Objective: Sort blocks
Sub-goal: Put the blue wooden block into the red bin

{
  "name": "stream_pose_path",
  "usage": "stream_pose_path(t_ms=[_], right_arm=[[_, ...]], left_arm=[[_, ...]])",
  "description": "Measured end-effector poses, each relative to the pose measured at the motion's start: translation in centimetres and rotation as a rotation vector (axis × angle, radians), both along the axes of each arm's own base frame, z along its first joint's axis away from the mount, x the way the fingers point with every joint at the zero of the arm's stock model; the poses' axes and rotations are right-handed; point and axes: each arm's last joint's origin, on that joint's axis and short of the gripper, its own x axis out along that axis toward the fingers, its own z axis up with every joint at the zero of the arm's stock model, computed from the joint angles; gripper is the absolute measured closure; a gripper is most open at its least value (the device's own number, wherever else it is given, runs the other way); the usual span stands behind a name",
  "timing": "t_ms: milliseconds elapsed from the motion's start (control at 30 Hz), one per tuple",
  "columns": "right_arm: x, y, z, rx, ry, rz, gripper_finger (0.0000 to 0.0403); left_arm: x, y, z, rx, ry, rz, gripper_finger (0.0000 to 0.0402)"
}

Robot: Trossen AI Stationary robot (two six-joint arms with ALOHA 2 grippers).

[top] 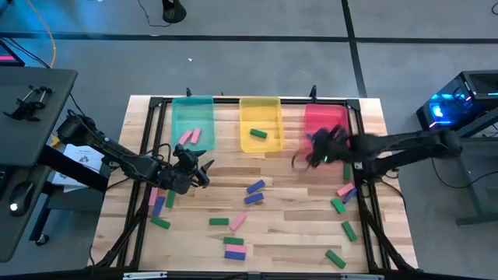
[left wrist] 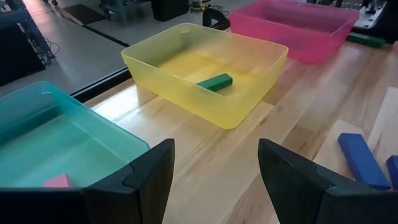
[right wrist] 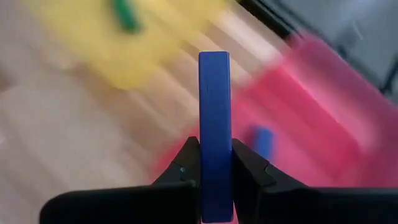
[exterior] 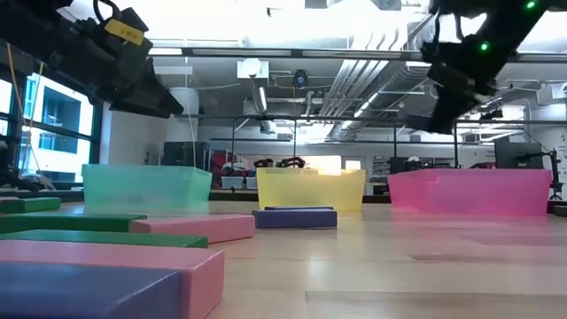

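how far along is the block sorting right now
Early. Done: two pink blocks in the teal tray, a green block in the yellow tray. In hand: the right end effector grips a blue block at the red tray. Left: many loose blocks; the left end effector is open.

We see 3 trays in a row far across the table: teal tray (exterior: 146,188) at 9 o'clock, yellow tray (exterior: 310,189) center, pink tray (exterior: 469,191) at 3. Blue block (exterior: 295,217) lies just in front of yellow. Pink block (exterior: 115,266) and green block (exterior: 97,237) crowd 7–8 o'clock. Dark arms hang at 11 and 1.
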Motion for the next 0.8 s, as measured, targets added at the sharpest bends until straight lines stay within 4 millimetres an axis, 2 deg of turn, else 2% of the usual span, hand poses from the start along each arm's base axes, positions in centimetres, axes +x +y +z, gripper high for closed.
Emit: stream_pose_path(t_ms=[100, 200, 433, 633, 800], right_arm=[[-1.6, -2.6, 0.1, 0.106, 0.041, -0.115, 0.0376], [-1.7, -5.1, -0.8, 0.193, 0.104, -0.165, 0.0376], [-1.1, -10.1, -5.1, 0.345, 0.329, -0.225, 0.0376], [-0.8, -12.2, -8.2, 0.411, 0.444, -0.244, 0.0369], [-0.5, -12.5, -9.0, 0.428, 0.464, -0.190, 0.0341]], left_arm=[[0.1, 0.0, 0.1, 0.001, -0.011, -0.003, 0.0182], [0.2, -0.1, 0.3, 0.010, -0.017, -0.013, 0.0181], [0.5, 0.0, 0.5, 0.021, -0.024, -0.020, 0.0182], [0.5, 0.0, 0.5, 0.021, -0.025, -0.021, 0.0181], [0.5, 0.0, 0.5, 0.021, -0.025, -0.021, 0.0182]])
